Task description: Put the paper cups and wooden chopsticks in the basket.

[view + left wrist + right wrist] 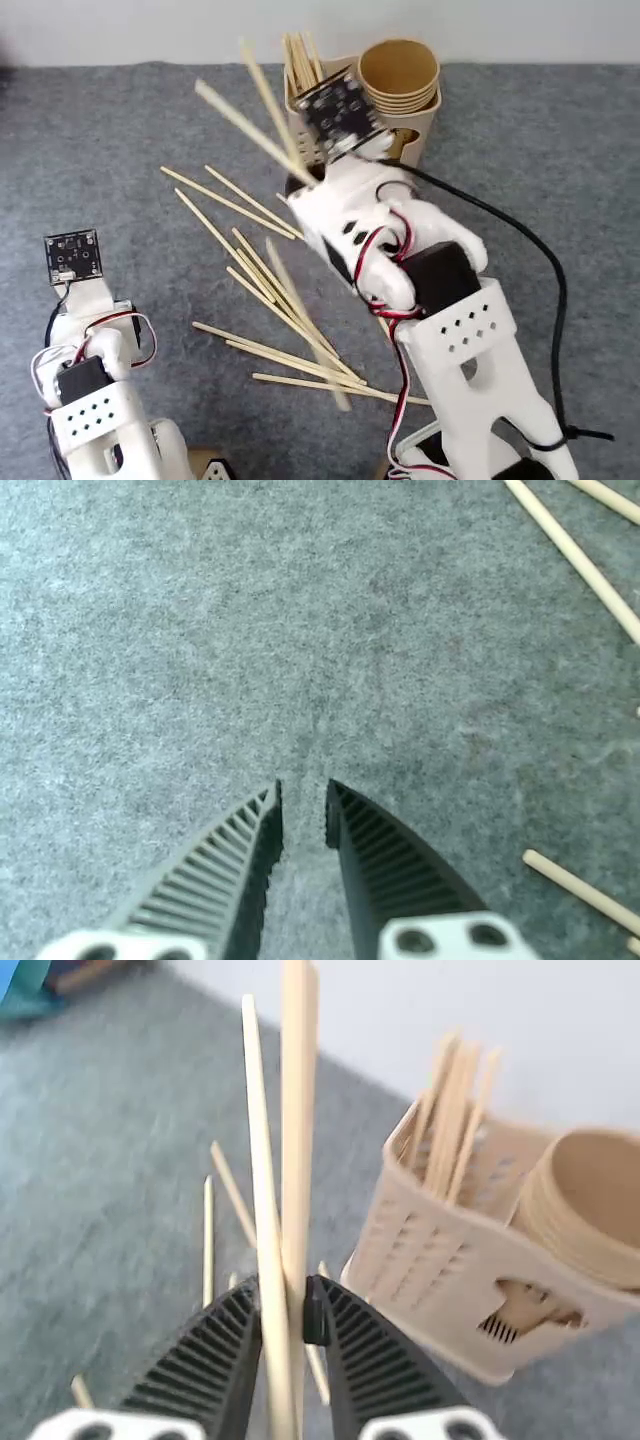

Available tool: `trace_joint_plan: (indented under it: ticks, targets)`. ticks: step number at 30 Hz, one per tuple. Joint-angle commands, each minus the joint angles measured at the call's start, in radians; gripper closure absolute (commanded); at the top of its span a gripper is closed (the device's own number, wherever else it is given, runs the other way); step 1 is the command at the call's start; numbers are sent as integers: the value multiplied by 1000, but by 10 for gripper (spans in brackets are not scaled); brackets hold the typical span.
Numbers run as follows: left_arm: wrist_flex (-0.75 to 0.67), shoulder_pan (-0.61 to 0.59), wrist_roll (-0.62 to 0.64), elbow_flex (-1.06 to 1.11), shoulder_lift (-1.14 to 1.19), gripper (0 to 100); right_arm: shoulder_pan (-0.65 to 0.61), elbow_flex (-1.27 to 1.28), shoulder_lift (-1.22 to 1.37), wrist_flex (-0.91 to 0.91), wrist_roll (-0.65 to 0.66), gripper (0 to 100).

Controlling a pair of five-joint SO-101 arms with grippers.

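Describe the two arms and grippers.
Both the left arm and right arm are white plastic shells with perforated plates, black servos and red, black and white wires. A thick black cable trails from the right arm. The left gripper and right gripper have black, ribbed, tapered fingers.

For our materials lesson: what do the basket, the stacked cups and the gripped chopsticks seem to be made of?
Basket: probably moulded plastic, matte beige, with slotted walls. Paper cups: seemingly brown paper, matte, thin rolled rims. Chopsticks in the right gripper: apparently bare pale wood, no gloss.
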Motion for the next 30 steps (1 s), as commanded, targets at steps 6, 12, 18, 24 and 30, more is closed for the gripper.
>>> trace_joint_plan:
  ticks: [6, 12, 18, 24, 30]
  targets:
    - [-20, 9, 5, -5, -14, 927, 41, -3, -27, -291, 2, 991]
    - [-20, 9, 5, -5, -14, 927, 70, -6, 87, -565, 2, 991]
    - [-20, 9, 5, -5, -14, 927, 139, -11, 259, -852, 3, 991]
    - [-21, 9, 5, -5, -14, 927, 196, -11, 383, -1061, 3, 991]
    - [-23, 9, 5, -5, -14, 927, 214, -11, 472, -1187, 3, 991]
